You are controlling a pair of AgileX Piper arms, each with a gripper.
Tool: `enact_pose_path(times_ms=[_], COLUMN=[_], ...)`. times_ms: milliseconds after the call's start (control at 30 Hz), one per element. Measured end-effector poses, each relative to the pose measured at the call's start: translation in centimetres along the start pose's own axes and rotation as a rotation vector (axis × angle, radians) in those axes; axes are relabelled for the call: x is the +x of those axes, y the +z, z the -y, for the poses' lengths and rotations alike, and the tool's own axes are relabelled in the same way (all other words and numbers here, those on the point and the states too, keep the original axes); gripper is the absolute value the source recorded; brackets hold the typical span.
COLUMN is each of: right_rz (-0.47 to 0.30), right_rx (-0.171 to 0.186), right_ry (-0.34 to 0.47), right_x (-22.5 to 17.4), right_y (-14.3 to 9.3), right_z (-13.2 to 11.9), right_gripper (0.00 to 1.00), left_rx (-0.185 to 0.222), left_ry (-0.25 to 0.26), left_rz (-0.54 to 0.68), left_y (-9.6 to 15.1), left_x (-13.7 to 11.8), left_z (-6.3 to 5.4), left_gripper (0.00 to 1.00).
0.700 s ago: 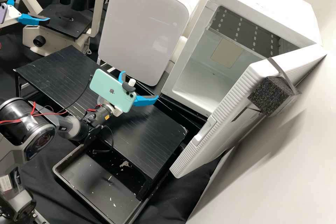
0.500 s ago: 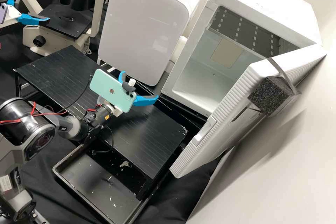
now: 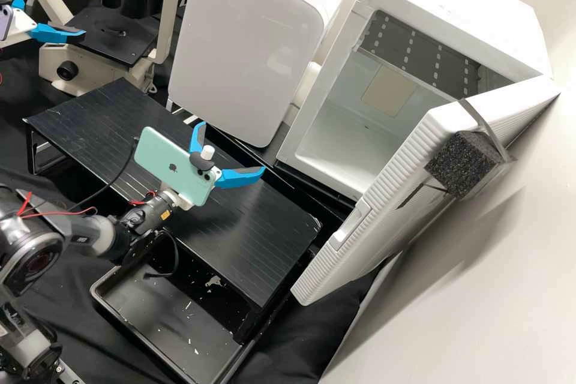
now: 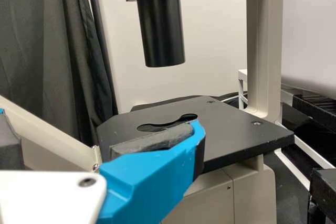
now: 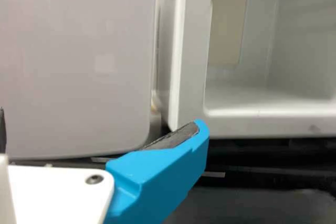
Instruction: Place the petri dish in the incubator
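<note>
The white incubator [image 3: 344,132] stands with its ribbed door [image 3: 384,216] swung wide, and its pale inner floor shows. In the high view the right gripper [image 3: 232,147] is over the black raised platform, short of the incubator's mouth, its fingers spread with nothing between them. The right wrist view has the right gripper [image 5: 102,119] open before the incubator's front frame [image 5: 268,125]. At the far left, the left gripper [image 3: 60,12] stays beside the microscope stage, also open. In the left wrist view the left gripper [image 4: 100,124] is close to that black stage [image 4: 236,135].
A grey-white fronted appliance [image 3: 246,42] stands left of the incubator, behind the black platform [image 3: 264,240]. Black foam [image 3: 459,162] is strapped to the door. A black tray [image 3: 162,312] with white flecks lies below the platform. The microscope [image 3: 168,18] is at the back left.
The right arm has drawn back toward the lower left of the high view, taking its open gripper a little farther from the incubator. The left gripper has kept still.
</note>
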Motion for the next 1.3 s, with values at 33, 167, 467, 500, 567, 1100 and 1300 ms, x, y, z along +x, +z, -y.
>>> enact_pose_path(times_ms=[33,167,467,500,567,1100,1300], right_rz=[-0.018,-0.070,-0.036,-0.025,-0.003,0.077,0.124], right_rx=[0.002,0.014,-0.015,-0.012,-0.007,-0.022,-0.029], right_ry=[0.007,-0.029,-0.141,-0.140,-0.130,-0.198,-0.157], right_x=[-0.6,-2.7,-5.0,-5.1,-5.3,-5.3,-5.1], right_y=[-0.2,-1.2,-0.8,-0.7,-0.4,0.9,1.9], right_z=[0.0,1.2,3.6,3.6,3.5,5.1,4.4], right_gripper=[1.00,1.00,1.00,1.00,1.00,1.00,1.00], left_rx=[0.000,0.000,0.000,0.000,0.000,0.000,0.000], left_ry=[0.000,0.000,0.000,0.000,0.000,0.000,0.000], left_rz=[0.000,0.000,0.000,0.000,0.000,0.000,0.000], left_y=[0.0,0.0,0.0,0.0,0.0,0.0,0.0], left_x=[0.0,0.0,0.0,0.0,0.0,0.0,0.0], left_z=[0.0,0.0,0.0,0.0,0.0,0.0,0.0], left_gripper=[1.00,1.00,1.00,1.00,1.00,1.00,1.00])
